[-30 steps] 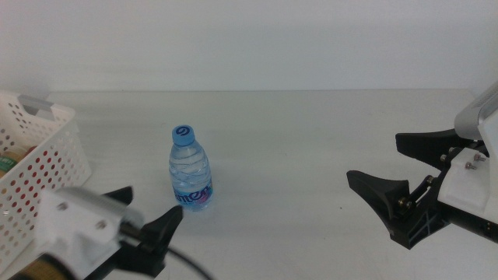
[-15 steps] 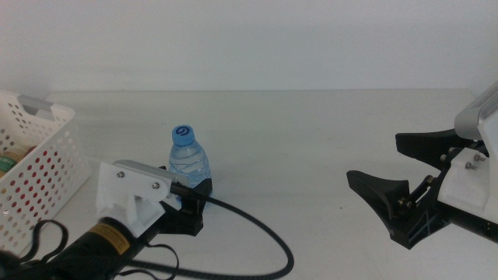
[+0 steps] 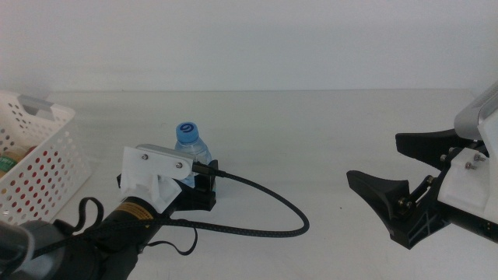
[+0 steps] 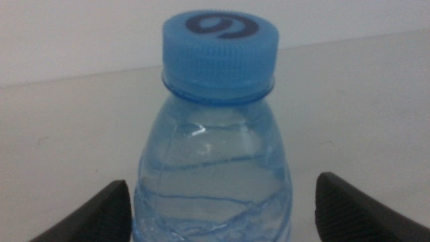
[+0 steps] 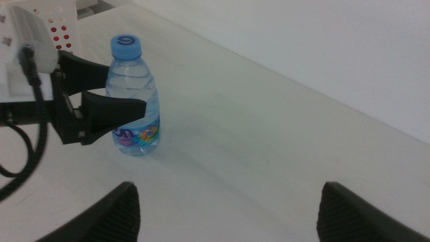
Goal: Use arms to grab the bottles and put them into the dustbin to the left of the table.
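Water bottle: the small clear water bottle (image 3: 189, 150) with a blue cap stands upright on the counter (image 3: 311, 132), a little left of centre; its printed label is visible low on its body in the right wrist view (image 5: 134, 101).

Left gripper: the left gripper (image 3: 201, 180) has advanced from the lower left of the middle view, where it stood short of the bottle a second ago, and now brackets the bottle's lower body. Its jaws are spread, one on each side of the bottle; in the left wrist view (image 4: 215, 208) there is a gap between each jaw tip and the bottle wall, so they are not yet touching it.

Left arm cable: a black cable (image 3: 264, 198) now loops across the counter to the right of the left gripper, farther out than half a second ago.

Right gripper: the right gripper (image 3: 397, 175) waits at the right edge of the middle view, well apart from the bottle, its jaws spread wide; its position is unchanged from the earlier pictures.

Dustbin: the white perforated dustbin (image 3: 39, 167) sits at the left edge of the counter, as before, with something red and green partly visible inside it.

Bottle position: slightly farther right and back than in the two earlier middle views.
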You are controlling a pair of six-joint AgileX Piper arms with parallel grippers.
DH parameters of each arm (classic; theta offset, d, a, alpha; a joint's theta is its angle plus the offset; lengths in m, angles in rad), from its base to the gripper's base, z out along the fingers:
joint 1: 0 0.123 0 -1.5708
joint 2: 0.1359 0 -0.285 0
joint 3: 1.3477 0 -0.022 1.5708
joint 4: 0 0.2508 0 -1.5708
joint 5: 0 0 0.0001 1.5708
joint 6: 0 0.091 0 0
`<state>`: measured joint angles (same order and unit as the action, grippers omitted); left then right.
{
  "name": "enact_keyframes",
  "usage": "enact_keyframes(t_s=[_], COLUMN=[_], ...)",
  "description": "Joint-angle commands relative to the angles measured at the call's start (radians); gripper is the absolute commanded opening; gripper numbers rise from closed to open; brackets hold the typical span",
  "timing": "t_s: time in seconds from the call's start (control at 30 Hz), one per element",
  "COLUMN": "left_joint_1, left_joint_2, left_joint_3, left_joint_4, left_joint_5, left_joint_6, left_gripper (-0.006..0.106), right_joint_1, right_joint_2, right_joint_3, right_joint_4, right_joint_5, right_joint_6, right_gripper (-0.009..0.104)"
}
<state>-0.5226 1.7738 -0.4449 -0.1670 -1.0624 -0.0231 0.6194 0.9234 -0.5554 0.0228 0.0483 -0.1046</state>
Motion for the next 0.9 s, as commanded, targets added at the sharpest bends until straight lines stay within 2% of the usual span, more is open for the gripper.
enact_keyframes(t_s=[0.0, 0.13, 0.23, 0.3, 0.4, 0.43, 0.57, 0.87], left_joint_1=[-0.002, -0.003, -0.003, -0.003, -0.003, -0.003, -0.004, -0.002], left_joint_2=[-0.014, 0.013, 0.022, 0.023, 0.022, -0.008, -0.134, -0.528], left_joint_3=[-0.024, -0.021, -0.021, -0.021, -0.021, -0.005, 0.023, -0.012], left_joint_4=[-0.017, -0.025, -0.03, -0.027, -0.024, -0.015, -0.014, -0.034], left_joint_5=[-0.113, -0.168, -0.208, -0.224, -0.238, -0.248, -0.135, 0.35], left_joint_6=[-0.001, 0.002, 0.002, 0.0, -0.004, -0.004, -0.005, 0.061], left_gripper=[0.09, 0.087, 0.073, 0.055, 0.021, -0.005, -0.005, -0.005], right_joint_1=[0.003, 0.003, 0.003, 0.003, 0.003, 0.003, 0.003, 0.003], right_joint_2=[-0.013, -0.013, -0.013, -0.013, -0.013, -0.013, -0.013, -0.013], right_joint_3=[-0.026, -0.026, -0.026, -0.026, -0.026, -0.026, -0.026, -0.026], right_joint_4=[-0.006, -0.006, -0.006, -0.006, -0.006, -0.006, -0.006, -0.006], right_joint_5=[-0.074, -0.074, -0.074, -0.074, -0.074, -0.074, -0.074, -0.074], right_joint_6=[-0.012, -0.012, -0.012, -0.012, -0.012, -0.012, -0.012, -0.012], right_gripper=[0.071, 0.071, 0.071, 0.071, 0.071, 0.071, 0.071, 0.071])
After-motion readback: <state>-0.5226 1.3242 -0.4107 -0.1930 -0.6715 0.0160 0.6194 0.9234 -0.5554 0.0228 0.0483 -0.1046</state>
